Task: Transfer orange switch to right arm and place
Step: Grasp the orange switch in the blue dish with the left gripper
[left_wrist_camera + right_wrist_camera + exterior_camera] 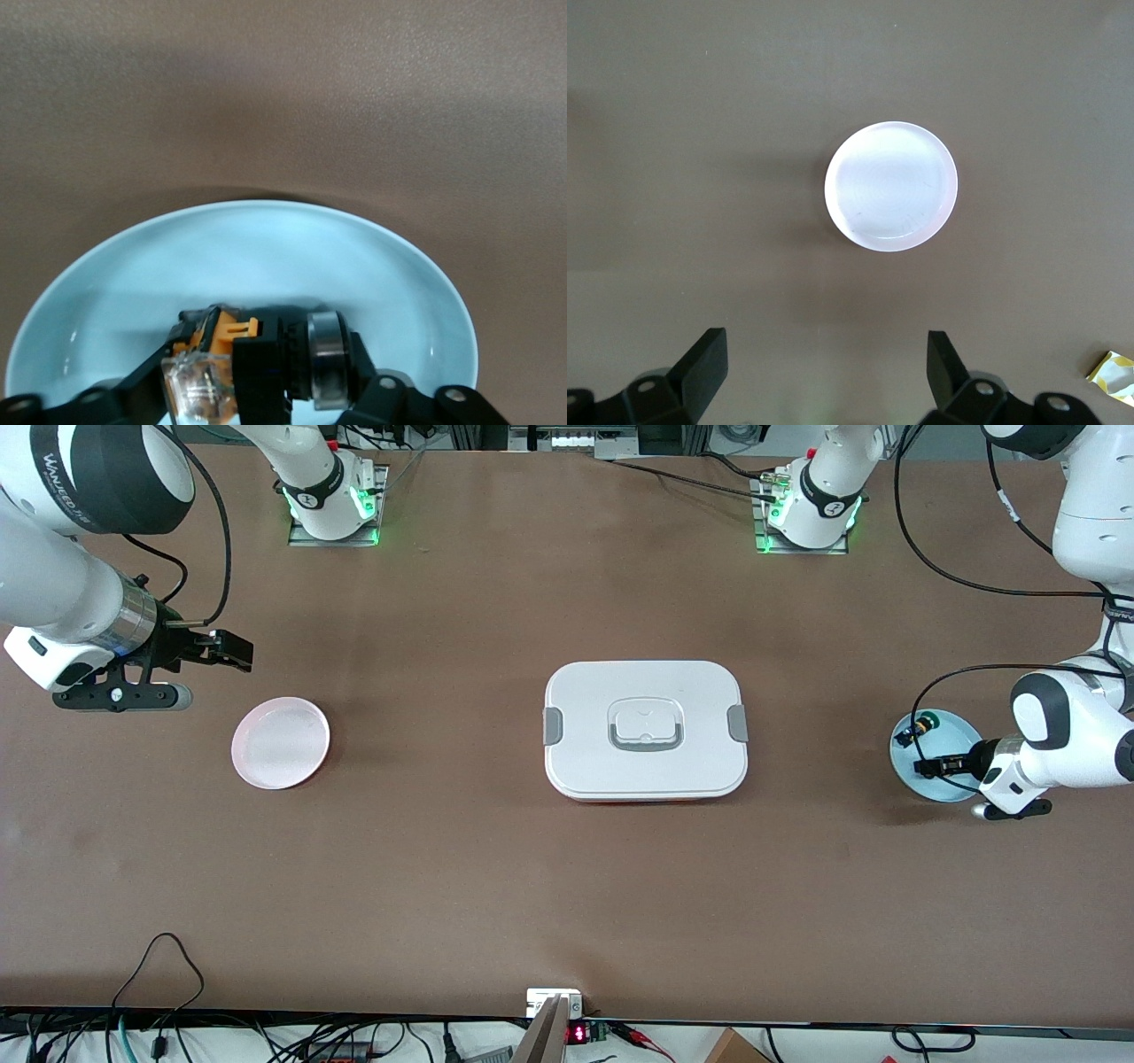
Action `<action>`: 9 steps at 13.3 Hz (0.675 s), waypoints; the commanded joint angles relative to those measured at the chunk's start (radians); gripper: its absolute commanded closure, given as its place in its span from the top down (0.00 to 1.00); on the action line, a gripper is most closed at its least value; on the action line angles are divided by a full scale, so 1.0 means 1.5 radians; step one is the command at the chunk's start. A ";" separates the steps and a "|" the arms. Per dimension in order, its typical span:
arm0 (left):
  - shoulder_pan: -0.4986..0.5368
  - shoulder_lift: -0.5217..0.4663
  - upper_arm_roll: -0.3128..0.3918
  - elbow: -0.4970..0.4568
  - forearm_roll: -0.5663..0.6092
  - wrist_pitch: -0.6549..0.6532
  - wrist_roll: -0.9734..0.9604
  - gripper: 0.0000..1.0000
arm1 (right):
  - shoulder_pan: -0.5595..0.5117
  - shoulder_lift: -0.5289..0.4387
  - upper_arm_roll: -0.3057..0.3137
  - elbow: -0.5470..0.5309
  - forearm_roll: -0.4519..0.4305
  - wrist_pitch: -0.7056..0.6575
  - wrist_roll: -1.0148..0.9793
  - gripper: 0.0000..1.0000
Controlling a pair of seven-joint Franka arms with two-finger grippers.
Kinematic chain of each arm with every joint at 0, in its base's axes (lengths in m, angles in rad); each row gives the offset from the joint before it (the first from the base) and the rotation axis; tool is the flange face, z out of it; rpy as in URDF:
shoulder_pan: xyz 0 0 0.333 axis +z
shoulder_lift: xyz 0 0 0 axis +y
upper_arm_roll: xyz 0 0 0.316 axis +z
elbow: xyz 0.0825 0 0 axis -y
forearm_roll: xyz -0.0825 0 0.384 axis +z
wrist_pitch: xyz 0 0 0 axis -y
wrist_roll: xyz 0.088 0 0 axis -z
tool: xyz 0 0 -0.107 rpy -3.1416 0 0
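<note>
My left gripper (932, 766) is low in the light blue plate (952, 735) at the left arm's end of the table. In the left wrist view my left gripper (257, 382) is still open around the orange switch (232, 335). The switch lies sideways between the fingers, with its black body, silver ring and clear-and-orange rear block showing. I cannot tell whether it still rests on the plate (239, 252). My right gripper (232, 650) is open and empty, up over the table by the pink plate (280, 742).
A white lidded box (646, 731) with grey clips sits mid-table. The right wrist view shows the pink plate (891, 186) with nothing in it, below the open right gripper (824, 352). A small yellow-white scrap (1114, 375) lies on the table.
</note>
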 commanded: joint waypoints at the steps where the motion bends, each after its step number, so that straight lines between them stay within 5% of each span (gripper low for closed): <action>1: 0.005 0.000 -0.003 -0.002 -0.017 0.001 0.047 0.34 | -0.001 0.010 0.002 0.019 -0.001 -0.017 -0.005 1.00; 7: -0.004 -0.098 -0.021 0.011 -0.013 -0.093 0.051 0.33 | 0.012 0.018 0.002 0.019 -0.001 -0.017 -0.007 1.00; 9: -0.004 -0.118 -0.040 0.067 -0.012 -0.193 0.052 0.33 | 0.020 0.014 0.003 0.020 0.001 -0.020 -0.009 1.00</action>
